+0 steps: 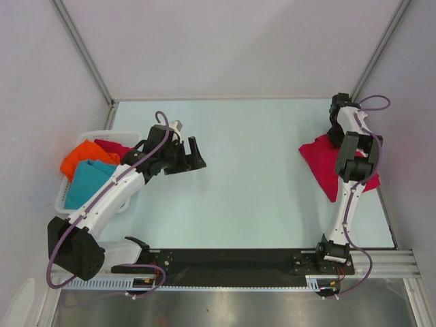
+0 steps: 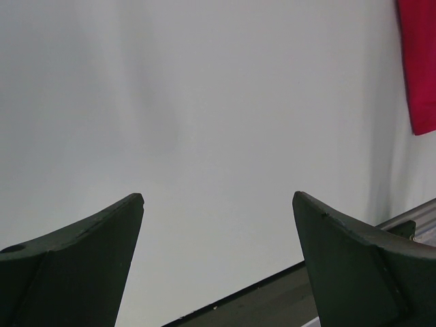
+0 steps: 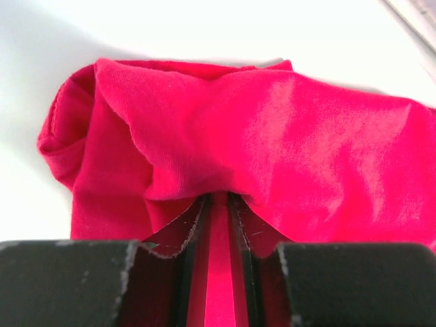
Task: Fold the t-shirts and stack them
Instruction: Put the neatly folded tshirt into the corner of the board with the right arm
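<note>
Got right gripper [image 3: 218, 204] pinching a bunched fold of crimson t-shirt [image 3: 286, 129], left gripper [image 2: 218, 196] wide open, empty. Soft, light, floppy; probably better grabbed at a hem corner.

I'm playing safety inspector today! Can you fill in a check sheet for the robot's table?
Surface: pale table, looks clean.
Job's things: crimson t-shirt crumpled at the right; orange t-shirt, teal t-shirt and second crimson t-shirt piled in the white basket at the left.
Clutter: nothing seen.
Grippers: left gripper open, holding nothing; right gripper pinching a fold of the crimson t-shirt.
Cables: purple cables run along both arms.
Surroundings: plain walls, metal posts.
</note>
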Controlling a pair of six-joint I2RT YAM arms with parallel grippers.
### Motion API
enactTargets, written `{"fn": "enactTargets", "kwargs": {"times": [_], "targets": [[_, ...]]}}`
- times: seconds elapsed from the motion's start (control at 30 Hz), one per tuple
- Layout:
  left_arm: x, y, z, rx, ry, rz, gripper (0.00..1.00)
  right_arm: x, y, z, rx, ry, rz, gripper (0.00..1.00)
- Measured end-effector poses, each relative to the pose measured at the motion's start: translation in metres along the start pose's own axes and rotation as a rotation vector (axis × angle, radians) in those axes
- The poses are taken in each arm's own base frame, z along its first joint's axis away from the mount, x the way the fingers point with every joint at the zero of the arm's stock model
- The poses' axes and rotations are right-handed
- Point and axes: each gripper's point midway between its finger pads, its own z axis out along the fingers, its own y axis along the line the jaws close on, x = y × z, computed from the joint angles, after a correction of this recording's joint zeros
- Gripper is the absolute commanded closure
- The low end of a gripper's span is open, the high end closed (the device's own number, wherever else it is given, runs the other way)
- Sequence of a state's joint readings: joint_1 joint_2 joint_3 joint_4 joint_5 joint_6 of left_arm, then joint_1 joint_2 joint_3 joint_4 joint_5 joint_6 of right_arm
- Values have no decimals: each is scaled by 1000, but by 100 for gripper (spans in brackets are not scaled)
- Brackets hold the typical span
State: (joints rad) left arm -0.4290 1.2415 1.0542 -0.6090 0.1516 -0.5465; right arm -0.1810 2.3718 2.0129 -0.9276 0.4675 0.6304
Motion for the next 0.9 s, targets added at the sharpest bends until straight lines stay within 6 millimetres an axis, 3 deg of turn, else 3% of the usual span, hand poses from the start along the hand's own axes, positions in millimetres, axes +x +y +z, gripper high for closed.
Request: {"fn": "enactTargets", "kwargs": {"times": [0.4,0.73,0.9], "targets": [[1,1,-1,-3,6,5,4,-16,-53,17,107,-43,120,81],[-1,0,-4,4,-4,3,4,-13,-127,28,236,-22,222,82],[-2,-2,-7,12,-12,4,4,-12,-132,28,246,-17,215,82]]}}
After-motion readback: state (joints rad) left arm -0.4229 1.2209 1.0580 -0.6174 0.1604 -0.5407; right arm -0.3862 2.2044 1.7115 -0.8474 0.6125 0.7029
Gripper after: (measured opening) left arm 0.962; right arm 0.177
